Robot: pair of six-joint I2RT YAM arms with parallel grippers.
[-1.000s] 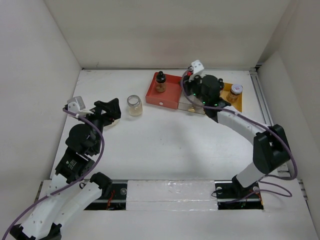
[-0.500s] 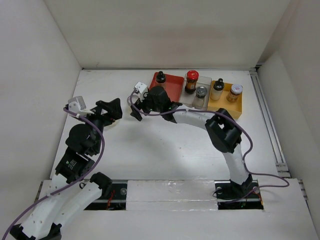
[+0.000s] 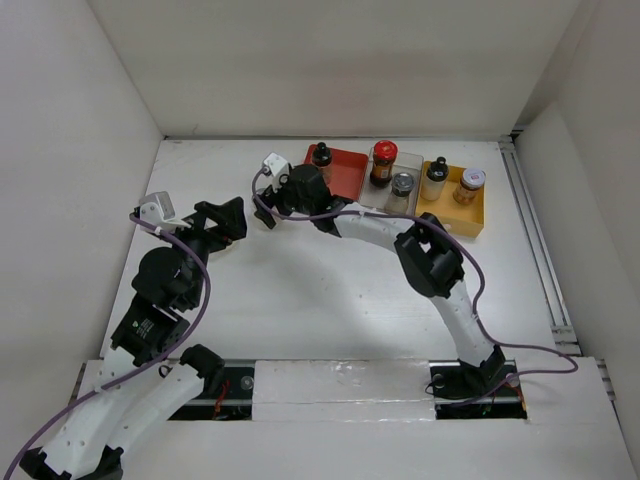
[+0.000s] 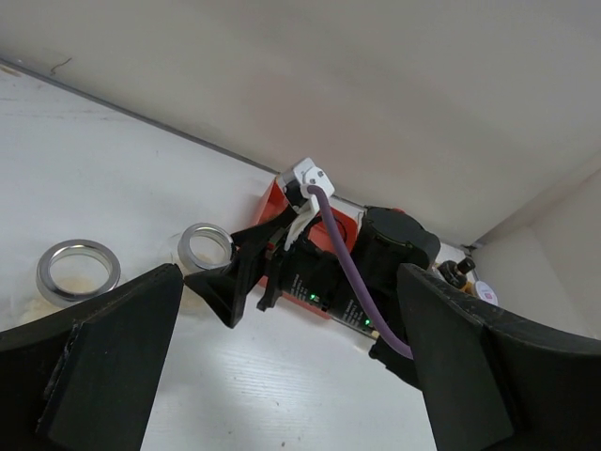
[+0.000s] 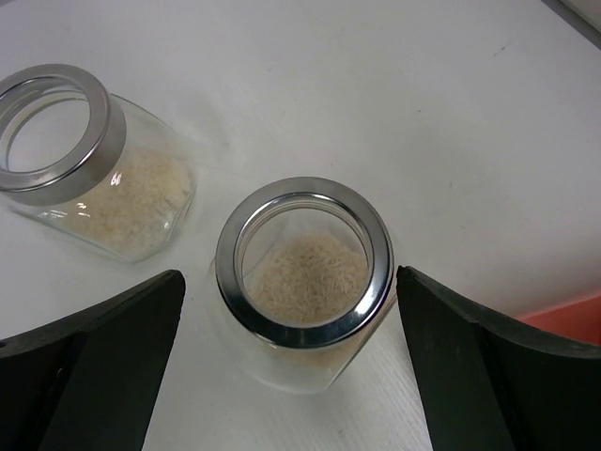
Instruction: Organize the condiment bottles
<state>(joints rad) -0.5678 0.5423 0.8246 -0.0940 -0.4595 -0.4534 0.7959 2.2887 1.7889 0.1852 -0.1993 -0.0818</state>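
Right wrist view looks straight down between the fingers of the right claw [image 5: 289, 282]. It is spread wide and grasps nothing. A clear jar [image 5: 302, 268] with a silver-rimmed lid and pale grains inside sits upright between the two fingers. Bare tabletop [image 5: 376, 85] shows on either side of the jar, so it is straddled but not touched. Just left of it, on the side away from the red tray [image 5: 577, 315], stands a second clear jar [image 5: 80, 164] of the same kind. The left claw [image 4: 291, 282] is likewise released, its fingers wide apart with nothing between them. It hovers near that second jar and points toward the right arm.

Farther right, along the far side, the trays hold what looks already sorted:
- **Red tray:** a black-capped amber bottle [image 3: 321, 157].
- **Grey tray [image 3: 408, 160]:** a red-capped dark jar [image 3: 383, 160] and a silver-lidded jar [image 3: 402, 187].
- **Yellow tray [image 3: 478, 215]:** another black-capped bottle [image 3: 434, 177] and a whitish-lidded jar [image 3: 470, 185].

By my reading, five of the seven condiment bottles are placed and two are loose on the tabletop, left of the trays. The step in hand appears to be taking the straddled jar. The red tray holds only one bottle and has room, but I cannot tell which tray either loose jar belongs in.
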